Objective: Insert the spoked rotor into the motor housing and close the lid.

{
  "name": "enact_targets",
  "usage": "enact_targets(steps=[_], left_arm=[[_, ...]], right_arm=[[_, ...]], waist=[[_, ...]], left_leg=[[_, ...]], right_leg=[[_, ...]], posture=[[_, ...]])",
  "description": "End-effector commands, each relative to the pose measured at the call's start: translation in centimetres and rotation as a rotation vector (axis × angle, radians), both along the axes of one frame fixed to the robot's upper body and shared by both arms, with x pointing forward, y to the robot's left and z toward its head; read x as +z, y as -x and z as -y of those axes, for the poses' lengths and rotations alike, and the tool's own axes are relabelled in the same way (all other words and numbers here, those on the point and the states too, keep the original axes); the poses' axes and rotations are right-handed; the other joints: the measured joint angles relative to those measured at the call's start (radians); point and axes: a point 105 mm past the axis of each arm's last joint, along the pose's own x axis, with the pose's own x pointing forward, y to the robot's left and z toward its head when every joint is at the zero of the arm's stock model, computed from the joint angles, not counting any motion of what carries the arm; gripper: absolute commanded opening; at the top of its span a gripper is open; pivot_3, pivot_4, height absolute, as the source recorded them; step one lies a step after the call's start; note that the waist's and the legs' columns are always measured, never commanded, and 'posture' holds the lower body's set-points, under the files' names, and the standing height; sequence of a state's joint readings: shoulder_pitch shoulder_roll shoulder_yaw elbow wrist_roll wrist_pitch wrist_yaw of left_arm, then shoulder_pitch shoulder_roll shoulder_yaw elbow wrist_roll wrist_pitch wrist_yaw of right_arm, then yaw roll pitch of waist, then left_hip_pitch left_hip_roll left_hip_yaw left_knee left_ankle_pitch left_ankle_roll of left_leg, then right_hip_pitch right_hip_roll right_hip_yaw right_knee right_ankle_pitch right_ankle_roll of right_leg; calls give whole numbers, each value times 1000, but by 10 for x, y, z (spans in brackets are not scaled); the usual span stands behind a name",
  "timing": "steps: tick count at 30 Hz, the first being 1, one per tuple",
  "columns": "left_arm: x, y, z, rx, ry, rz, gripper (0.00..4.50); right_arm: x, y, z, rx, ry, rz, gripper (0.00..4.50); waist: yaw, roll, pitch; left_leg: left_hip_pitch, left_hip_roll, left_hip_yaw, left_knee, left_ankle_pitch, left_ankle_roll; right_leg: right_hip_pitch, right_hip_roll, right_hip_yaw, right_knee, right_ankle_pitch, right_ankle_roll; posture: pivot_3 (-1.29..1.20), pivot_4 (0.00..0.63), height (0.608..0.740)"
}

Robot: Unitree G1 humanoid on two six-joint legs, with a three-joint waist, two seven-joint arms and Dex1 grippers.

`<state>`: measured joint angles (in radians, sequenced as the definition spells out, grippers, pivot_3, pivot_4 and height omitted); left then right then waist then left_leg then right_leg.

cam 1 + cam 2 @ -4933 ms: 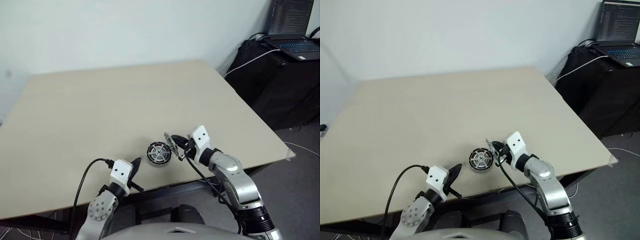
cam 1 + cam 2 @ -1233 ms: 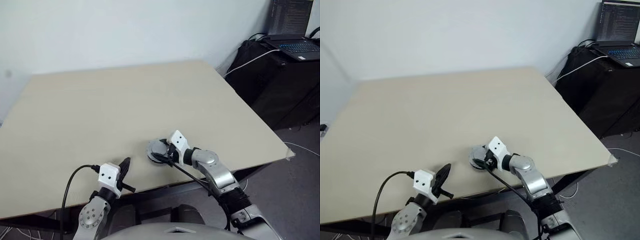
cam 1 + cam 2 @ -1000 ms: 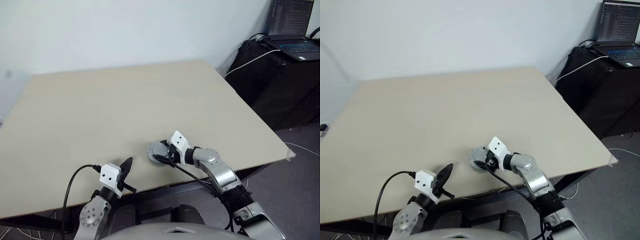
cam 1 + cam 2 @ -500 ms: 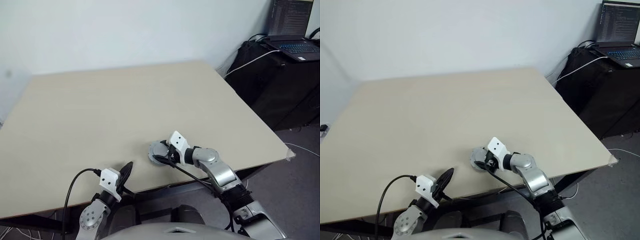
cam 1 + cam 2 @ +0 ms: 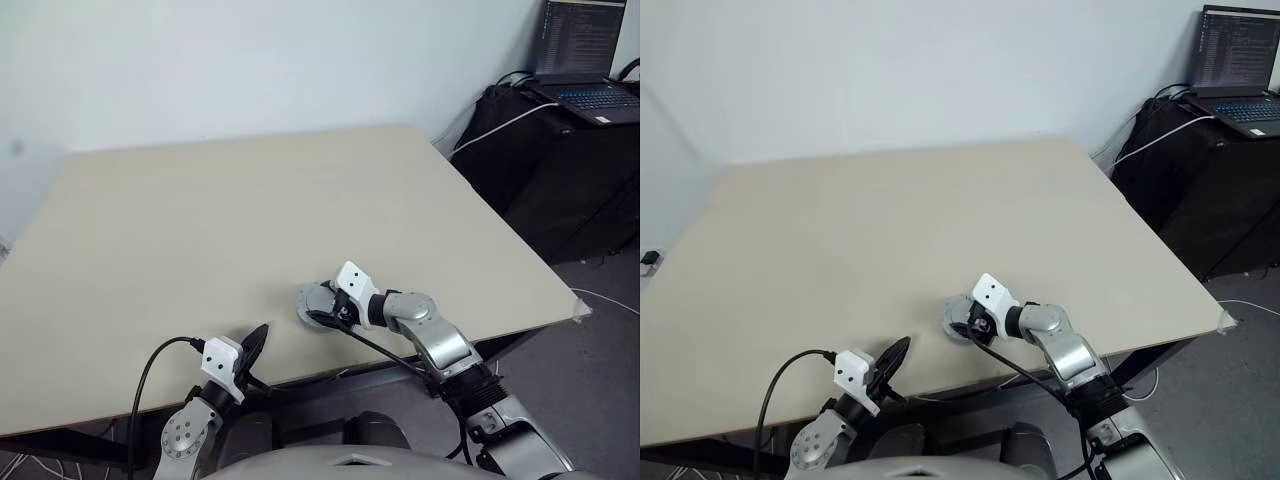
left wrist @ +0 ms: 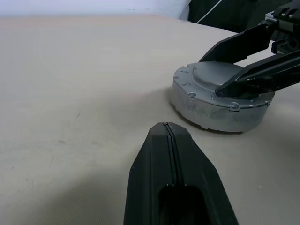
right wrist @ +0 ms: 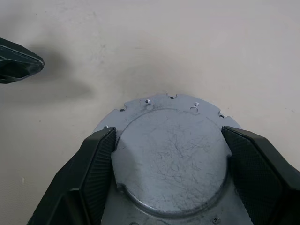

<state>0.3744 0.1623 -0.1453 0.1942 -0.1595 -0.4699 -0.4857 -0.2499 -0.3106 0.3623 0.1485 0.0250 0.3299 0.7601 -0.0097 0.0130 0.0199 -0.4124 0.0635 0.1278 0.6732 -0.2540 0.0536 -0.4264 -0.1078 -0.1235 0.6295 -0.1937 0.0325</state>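
The lid [image 7: 171,159], plain grey with a raised round middle, lies flat near the table's front edge and covers the motor housing. The housing and the spoked rotor are hidden under it. My right gripper [image 7: 168,132] reaches over it from the right, its two black fingers [image 6: 236,44] pressed against opposite sides of the raised middle. My left gripper [image 6: 167,127] is shut with nothing in it. It points level at the lid [image 6: 211,75] from a short way to its left, at the table's front edge [image 5: 255,340].
The beige table [image 5: 240,210] stretches far back and to both sides. Its front edge runs just below both grippers. Off the table's right side stands a black case [image 5: 560,150] with an open laptop [image 5: 585,60] and cables.
About five seconds ago my right gripper held the lid upright beside the open housing; now the lid lies flat on it. Over the last second nothing has visibly moved.
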Motion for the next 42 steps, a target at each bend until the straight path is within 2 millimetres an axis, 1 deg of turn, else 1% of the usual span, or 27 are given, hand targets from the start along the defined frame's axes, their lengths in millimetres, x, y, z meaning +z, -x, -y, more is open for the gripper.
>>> enact_targets(steps=[1, 5, 7, 10, 12, 14, 18, 20, 24, 26, 31, 42], left_arm=[[9, -5, 0, -5, 3, 54, 0], [13, -12, 1, 4, -18, 69, 0], [15, -18, 3, 4, -42, 84, 0], [11, -30, 5, 1, -91, 41, 0], [11, -38, 8, -10, -110, 24, 0], [19, -47, 14, -34, -98, 10, 0], [33, -64, 28, -97, -36, -84, 0], [39, -68, 33, -132, -20, -120, 0], [57, -78, 48, -205, 63, -178, 0], [59, -82, 51, -223, 95, -215, 0], [52, -83, 54, -259, 93, -322, 0], [31, -89, 48, -193, 0, -438, 0]], right_arm=[[-7, -2, 11, -31, 64, -6, 3298], [-9, 0, 9, -25, 69, -5, 3298], [-10, 0, 8, -25, 68, -6, 3298], [-10, 0, 6, -25, 67, -6, 3298], [-9, 0, 6, -26, 67, -4, 3298], [-9, -1, 6, -26, 69, -2, 3298], [-9, -1, 6, -29, 71, 0, 3298], [-9, -1, 6, -30, 70, 1, 3298], [-8, 0, 6, -33, 68, 3, 3298], [-7, -1, 6, -35, 67, 4, 3298], [-6, -1, 5, -38, 64, 8, 3298], [-6, -2, 5, -44, 60, 10, 3298]], waist=[[0, 0, 0], [0, 0, -1], [0, 0, -1], [0, 0, -2], [-1, -1, -3], [-1, -1, -3], [-1, -2, -3], [-2, -1, -4], [-2, -2, -4], [-2, -2, -4], [-2, -2, -3], [-2, -3, -3]], left_leg=[[0, 0, 0, 0, 0, 0], [0, 0, 0, 0, 0, 0], [0, 0, 0, 0, 0, 0], [0, 0, 0, 0, 0, 0], [1, 0, 0, 0, 0, 0], [1, 0, 0, 0, 0, 0], [1, 0, 0, 0, 0, 0], [1, 0, -1, 0, 0, 0], [1, 0, -1, 1, 0, 0], [1, 0, -1, 1, 0, 0], [1, -1, -1, 1, 0, 0], [1, -1, -2, 1, 0, 0]], right_leg=[[0, 0, 0, 0, 0, 0], [0, 0, 0, 0, 0, 0], [0, 0, 0, 0, 0, 0], [0, 0, 0, 0, 0, 0], [0, 0, 0, 0, 0, 0], [0, 0, 0, 1, 0, 0], [0, 0, 0, 1, 0, 0], [0, 0, 0, 1, 0, 0], [1, 1, 0, 1, 0, 1], [1, 1, 0, 1, 0, 1], [1, 2, 1, 1, 0, 1], [2, 3, 2, 1, 1, 1]], posture=[[0, 0, 740], [0, 0, 740], [0, 0, 740], [0, 0, 740], [0, 0, 740], [0, 0, 740], [0, 0, 740], [0, 0, 740], [0, 0, 740], [0, 0, 740], [0, 0, 740], [0, 0, 740]])
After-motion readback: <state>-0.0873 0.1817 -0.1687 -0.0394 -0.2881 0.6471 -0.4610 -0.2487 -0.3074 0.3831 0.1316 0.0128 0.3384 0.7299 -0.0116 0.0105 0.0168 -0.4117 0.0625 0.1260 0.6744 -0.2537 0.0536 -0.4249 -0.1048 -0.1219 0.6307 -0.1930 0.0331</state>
